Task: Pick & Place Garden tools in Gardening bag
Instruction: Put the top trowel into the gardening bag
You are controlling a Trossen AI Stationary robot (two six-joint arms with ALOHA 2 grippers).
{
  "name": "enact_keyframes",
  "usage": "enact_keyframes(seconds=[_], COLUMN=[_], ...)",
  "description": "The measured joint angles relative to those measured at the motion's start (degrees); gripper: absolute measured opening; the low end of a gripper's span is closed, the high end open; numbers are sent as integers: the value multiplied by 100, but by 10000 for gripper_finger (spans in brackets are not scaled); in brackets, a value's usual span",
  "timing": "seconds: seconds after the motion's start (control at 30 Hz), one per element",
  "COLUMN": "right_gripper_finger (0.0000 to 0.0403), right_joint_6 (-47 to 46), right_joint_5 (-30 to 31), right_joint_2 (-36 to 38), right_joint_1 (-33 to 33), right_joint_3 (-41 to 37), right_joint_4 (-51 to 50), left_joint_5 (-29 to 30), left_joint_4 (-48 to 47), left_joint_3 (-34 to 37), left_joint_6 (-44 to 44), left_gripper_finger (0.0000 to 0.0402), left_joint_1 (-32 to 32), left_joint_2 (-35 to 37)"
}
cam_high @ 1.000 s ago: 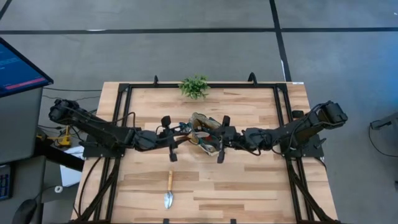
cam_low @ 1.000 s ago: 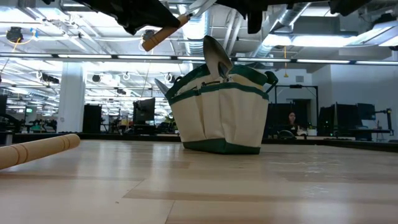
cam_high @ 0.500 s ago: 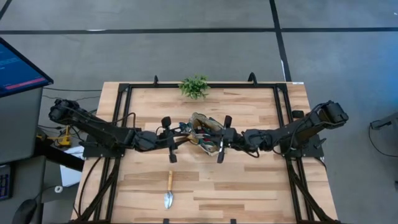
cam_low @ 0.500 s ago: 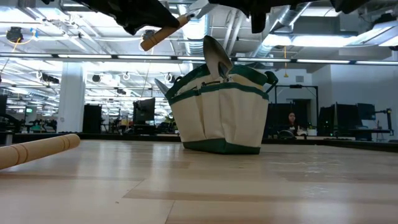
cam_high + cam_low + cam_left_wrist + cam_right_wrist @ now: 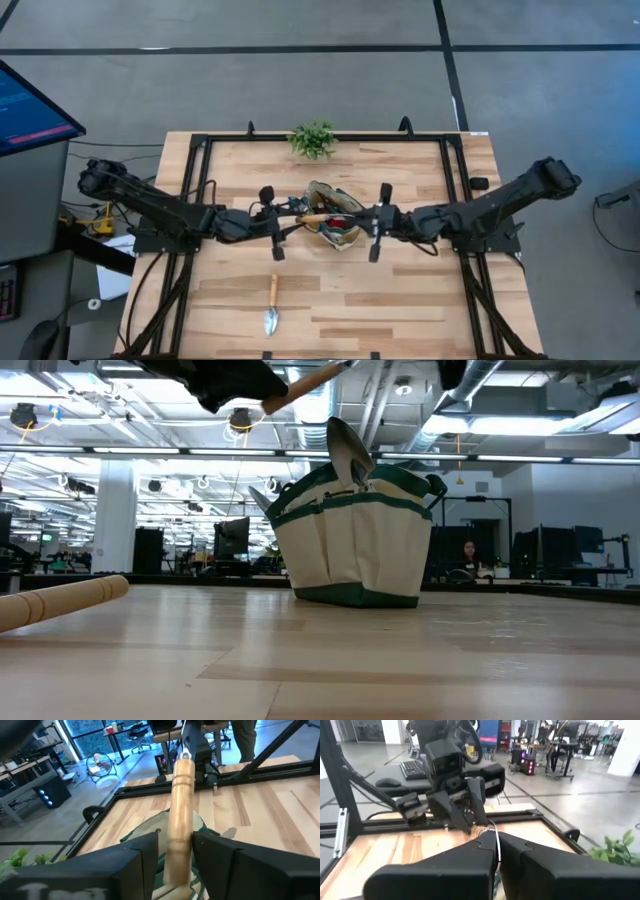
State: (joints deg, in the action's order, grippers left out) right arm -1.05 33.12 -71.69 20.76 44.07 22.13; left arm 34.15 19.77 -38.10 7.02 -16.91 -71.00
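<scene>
High view, left gripper (image 5: 283,221) clamping a wooden-handled trowel (image 5: 312,218) over the bag (image 5: 335,231) mid-table, right gripper (image 5: 368,222) shut on the tool's metal end, another trowel (image 5: 272,305) lying near the front edge.

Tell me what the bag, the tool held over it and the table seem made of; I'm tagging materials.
Gardening bag: soft cream fabric, probably canvas, with green trim; it sags and creases. Held tool's handle in the left gripper: pale varnished wood, with grain and slight sheen. Table: light wooden planks, matte, with visible seams.
</scene>
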Motion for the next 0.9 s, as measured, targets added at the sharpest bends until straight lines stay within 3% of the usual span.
enact_keyframes(seconds=[0.47,0.9], right_gripper_finger=[0,0], right_joint_6=[-944,-1706], right_joint_5=[-46,-454], right_joint_2=[1462,1957], right_joint_1=[679,1242], right_joint_3=[0,0], right_joint_4=[-2533,-3377], left_joint_5=[1,-2], left_joint_4=[-79,-51], left_joint_3=[187,611], left_joint_6=[-1,1], left_gripper_finger=[112,114], left_joint_1=[-42,-37], left_joint_2=[884,1339])
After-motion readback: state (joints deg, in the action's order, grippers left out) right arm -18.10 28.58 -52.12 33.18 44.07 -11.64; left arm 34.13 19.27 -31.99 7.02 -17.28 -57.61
